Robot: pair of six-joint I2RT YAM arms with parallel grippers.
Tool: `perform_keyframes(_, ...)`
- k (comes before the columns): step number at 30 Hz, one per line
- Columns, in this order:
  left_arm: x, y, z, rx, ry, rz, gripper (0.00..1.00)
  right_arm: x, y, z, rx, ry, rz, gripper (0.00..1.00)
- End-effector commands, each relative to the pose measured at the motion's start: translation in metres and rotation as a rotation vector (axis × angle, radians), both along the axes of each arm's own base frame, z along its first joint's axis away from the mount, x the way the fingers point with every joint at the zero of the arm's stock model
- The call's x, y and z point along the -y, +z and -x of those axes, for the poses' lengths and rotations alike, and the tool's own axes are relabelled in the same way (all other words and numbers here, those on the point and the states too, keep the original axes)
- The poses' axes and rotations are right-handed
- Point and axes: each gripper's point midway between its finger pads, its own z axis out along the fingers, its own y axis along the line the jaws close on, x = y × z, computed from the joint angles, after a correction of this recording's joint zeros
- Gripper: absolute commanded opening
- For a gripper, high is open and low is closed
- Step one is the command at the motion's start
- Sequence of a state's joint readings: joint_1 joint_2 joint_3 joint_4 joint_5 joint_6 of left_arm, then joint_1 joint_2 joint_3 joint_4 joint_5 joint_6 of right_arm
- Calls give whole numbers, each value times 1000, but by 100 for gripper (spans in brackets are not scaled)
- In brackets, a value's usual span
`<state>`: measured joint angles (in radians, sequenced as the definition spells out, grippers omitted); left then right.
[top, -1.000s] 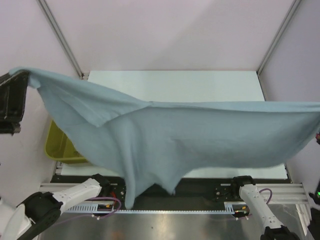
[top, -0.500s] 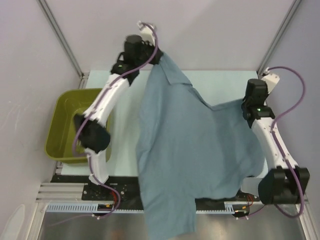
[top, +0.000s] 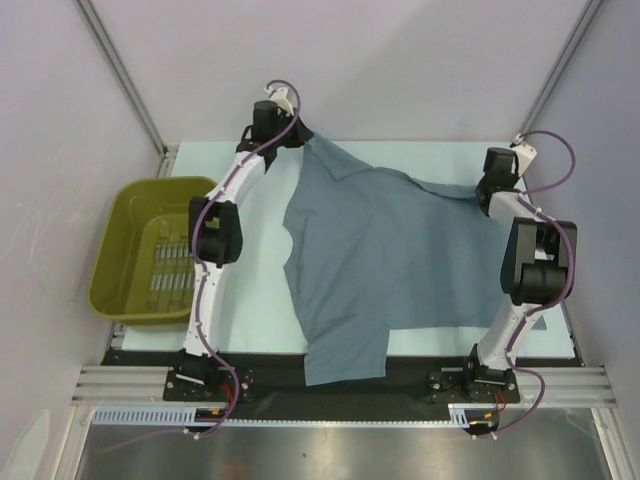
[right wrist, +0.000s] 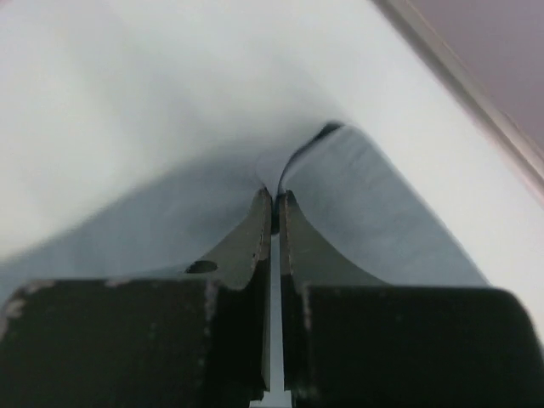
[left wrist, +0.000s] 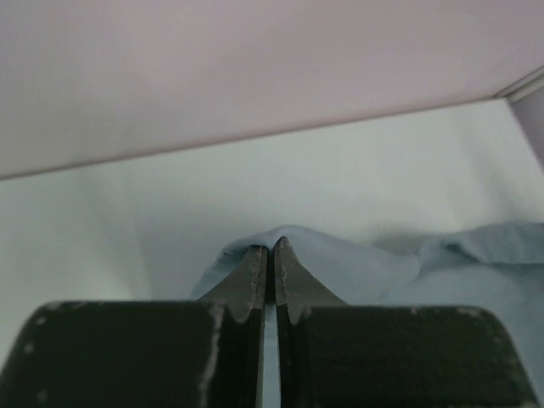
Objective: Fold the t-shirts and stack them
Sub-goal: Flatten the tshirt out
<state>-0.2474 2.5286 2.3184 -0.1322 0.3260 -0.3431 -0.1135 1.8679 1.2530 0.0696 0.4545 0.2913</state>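
Left fingers pinch a raised fold of the blue-grey t-shirt; right fingers clamp another edge, detail only the wrist views give. Overhead, the shirt lies spread on the worktop between both, with an olive basket well left of the left fingers.

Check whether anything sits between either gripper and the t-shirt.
Nothing visible does. The left gripper and the right gripper are each shut directly on the far edge of the t-shirt, pinching its cloth.
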Motion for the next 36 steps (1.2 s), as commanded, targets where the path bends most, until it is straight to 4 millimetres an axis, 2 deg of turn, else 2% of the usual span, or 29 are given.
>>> perform_keyframes(1,19,84,-3,171,-66,178,0,28,40,-31,119,-52,-12,0)
perform_keyframes(3,30,87,3,158,-96,195,0,43,36,-29,81,-94,-10,0)
perform_keyframes(4,32,87,6,145,-99,200,0,48,41,-31,79,-101,-31,0)
perform_keyframes(6,35,86,16,119,-97,206,0,49,30,-37,54,-69,-77,0)
perform_keyframes(7,33,84,18,103,-75,215,0,54,34,-41,65,-64,-77,0)
perform_keyframes(8,34,74,25,69,-76,223,0,50,27,-47,60,-31,-100,0)
perform_keyframes(9,36,90,30,94,-92,244,0,49,25,-49,58,-16,-114,0)
perform_keyframes(10,37,94,33,88,-96,241,0,53,29,-54,76,-15,-128,0)
perform_keyframes(11,40,103,39,75,-100,235,0,51,18,-57,56,-4,-151,0)
perform_keyframes(13,44,117,46,91,-117,235,0,52,14,-63,53,4,-178,0)
perform_keyframes(14,47,122,49,102,-129,235,0,54,24,-70,73,9,-178,0)
perform_keyframes(15,44,127,52,93,-121,220,0,55,12,-71,41,1,-186,0)
perform_keyframes(16,39,130,50,97,-97,217,0,58,14,-74,48,-4,-188,0)
perform_keyframes(18,34,151,43,148,-98,252,0,65,19,-82,66,-13,-191,0)
perform_keyframes(19,35,143,38,136,-107,260,0,69,21,-84,74,-17,-189,0)
perform_keyframes(20,34,162,34,202,-122,286,0,71,23,-86,78,-19,-187,0)
perform_keyframes(21,36,165,33,198,-130,304,0,74,24,-89,77,-25,-192,0)
perform_keyframes(22,36,159,29,192,-132,307,0,74,24,-90,76,-24,-202,0)
perform_keyframes(23,36,168,30,214,-139,312,0,74,24,-92,75,-18,-211,0)
perform_keyframes(28,42,160,39,166,-156,319,0,70,16,-95,42,9,-262,0)
perform_keyframes(29,45,148,44,127,-159,313,0,69,12,-94,31,12,-274,0)
perform_keyframes(30,45,153,52,116,-160,309,0,66,7,-89,1,14,-291,0)
perform_keyframes(31,43,153,54,109,-140,302,0,69,16,-91,13,14,-297,0)
perform_keyframes(32,43,129,61,24,-115,276,0,66,16,-90,3,26,-311,0)
perform_keyframes(33,39,137,67,13,-88,274,0,67,22,-86,-14,24,-318,0)
perform_keyframes(34,39,133,72,-18,-85,270,0,67,17,-81,-41,18,-327,0)
perform_keyframes(35,37,120,78,-76,-69,261,0,67,23,-77,-62,22,-332,0)
perform_keyframes(36,36,127,85,-87,-68,272,0,67,24,-75,-80,21,-339,0)
